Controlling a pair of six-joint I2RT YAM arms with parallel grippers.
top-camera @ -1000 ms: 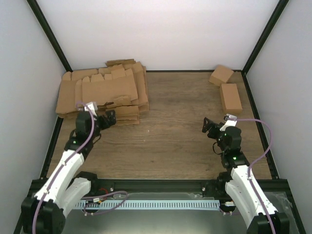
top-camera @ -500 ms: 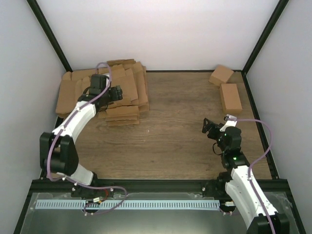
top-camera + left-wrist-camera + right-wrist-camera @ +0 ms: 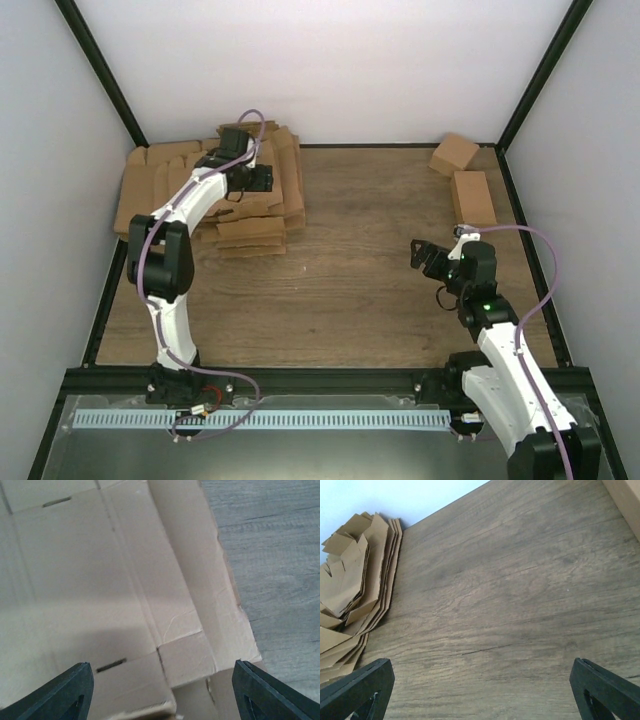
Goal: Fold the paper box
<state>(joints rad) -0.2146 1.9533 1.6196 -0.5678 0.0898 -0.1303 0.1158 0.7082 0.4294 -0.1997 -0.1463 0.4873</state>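
White walls [image 3: 330, 70] enclose a wooden table [image 3: 360, 270]; a pile [image 3: 145, 190] of flat blanks lies at its far left corner and two folded boxes [image 3: 455, 153] sit at the far right. The paper box [image 3: 100, 570] is the flat top blank on that pile; the left gripper [image 3: 258, 180] hovers just above it, jaws wide apart, gripping nothing. The right gripper [image 3: 422, 258] hangs over bare table at right, jaws fully spread, empty.

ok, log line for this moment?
left gripper: open, above cardboard pile | right gripper: open, empty, above table | blank: none picked yet
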